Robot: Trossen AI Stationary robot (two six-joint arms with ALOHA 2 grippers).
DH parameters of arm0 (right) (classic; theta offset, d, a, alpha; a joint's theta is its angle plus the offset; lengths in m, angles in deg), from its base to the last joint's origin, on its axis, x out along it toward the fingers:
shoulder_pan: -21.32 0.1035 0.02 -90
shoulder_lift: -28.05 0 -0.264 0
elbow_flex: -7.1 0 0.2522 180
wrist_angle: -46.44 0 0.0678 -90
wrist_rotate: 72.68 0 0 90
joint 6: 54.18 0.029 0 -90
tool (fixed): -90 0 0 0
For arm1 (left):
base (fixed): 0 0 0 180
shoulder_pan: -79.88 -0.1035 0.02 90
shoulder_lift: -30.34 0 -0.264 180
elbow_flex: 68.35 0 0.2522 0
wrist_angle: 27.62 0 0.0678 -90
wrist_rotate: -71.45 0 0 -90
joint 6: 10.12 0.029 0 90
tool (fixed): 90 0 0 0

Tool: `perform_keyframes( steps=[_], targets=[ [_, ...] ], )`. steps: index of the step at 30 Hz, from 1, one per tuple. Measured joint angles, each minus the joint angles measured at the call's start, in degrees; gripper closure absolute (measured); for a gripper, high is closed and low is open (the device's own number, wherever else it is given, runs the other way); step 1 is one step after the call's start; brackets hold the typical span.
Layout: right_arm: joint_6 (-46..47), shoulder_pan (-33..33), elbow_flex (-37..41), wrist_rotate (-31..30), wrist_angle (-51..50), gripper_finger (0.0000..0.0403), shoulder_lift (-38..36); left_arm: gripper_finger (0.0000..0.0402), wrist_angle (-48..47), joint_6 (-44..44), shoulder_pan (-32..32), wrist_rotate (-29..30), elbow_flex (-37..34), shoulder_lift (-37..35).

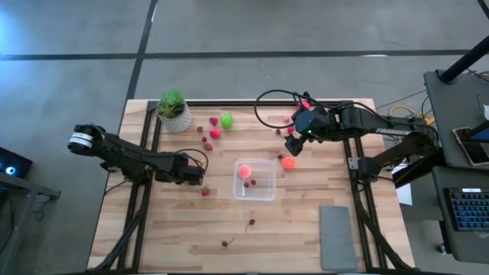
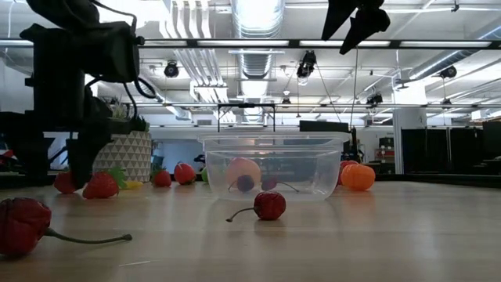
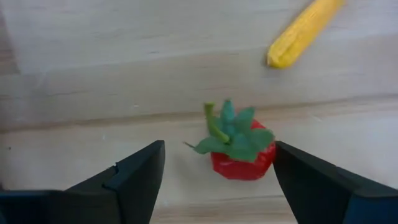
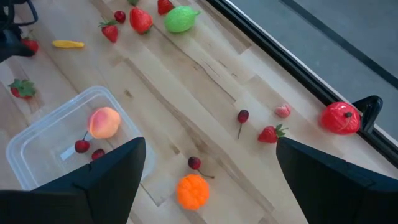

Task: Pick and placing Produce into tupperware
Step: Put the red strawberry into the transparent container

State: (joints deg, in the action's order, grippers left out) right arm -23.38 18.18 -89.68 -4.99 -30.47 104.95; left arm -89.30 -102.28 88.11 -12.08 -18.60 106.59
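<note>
My left gripper (image 3: 217,180) is open and low over the table, left of the tupperware. A red strawberry (image 3: 241,155) with green leaves lies between its fingers, right up against the right one. The clear tupperware (image 1: 263,191) stands mid-table and holds a peach-pink ball (image 4: 104,122) and two cherries (image 4: 89,149). My right gripper (image 4: 211,180) is open and raised above the table, by the container's far right corner. An orange ball (image 4: 193,191) lies on the wood below it. A lime-green piece (image 1: 227,120) and several strawberries lie toward the far edge.
A potted plant (image 1: 174,112) stands at the far left corner. A grey pad (image 1: 336,237) lies near right. Loose cherries (image 1: 250,223) lie near the front edge. A yellow piece (image 3: 305,31) lies beyond the strawberry. A red ball (image 4: 340,118) sits by the far rail.
</note>
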Motion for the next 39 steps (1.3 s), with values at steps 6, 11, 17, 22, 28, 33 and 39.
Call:
perform_keyframes(
  steps=[6, 11, 17, 22, 28, 33, 39],
  targets=[
    [0.00, 0.00, 0.00, 0.00, 0.25, 0.0048, 0.00, 0.0180, 3.05, 1.46, -0.02, -0.22, 0.00, 0.22],
    [0.01, 0.00, 0.00, -0.02, 0.46, 0.0049, 0.00, 0.0228, 3.45, 2.47, -0.02, 0.01, 0.00, 0.48],
    [0.22, 0.00, 0.00, -0.02, 0.50, 0.0049, 0.00, 0.0262, 3.57, 2.72, -0.02, 1.47, 0.00, 0.48],
    [0.22, 0.00, 0.00, -0.02, 0.50, 0.0049, 0.00, 0.0267, 3.83, 3.16, -0.02, 2.60, 0.00, 0.48],
    [0.23, -0.03, 0.20, 1.47, 0.48, 0.0049, 0.00, 0.0267, 3.95, 4.26, -0.02, 2.85, 0.00, 0.43],
    [0.20, -0.02, 0.22, 2.86, 0.46, 0.0049, 0.02, 0.0268, 3.99, 6.75, -0.02, 2.96, 1.99, -0.46],
    [0.16, -0.04, 0.22, 2.99, 0.39, 0.0049, -0.02, 0.0268, 4.59, 17.63, 0.14, 5.57, 8.11, -1.95]
  ],
)
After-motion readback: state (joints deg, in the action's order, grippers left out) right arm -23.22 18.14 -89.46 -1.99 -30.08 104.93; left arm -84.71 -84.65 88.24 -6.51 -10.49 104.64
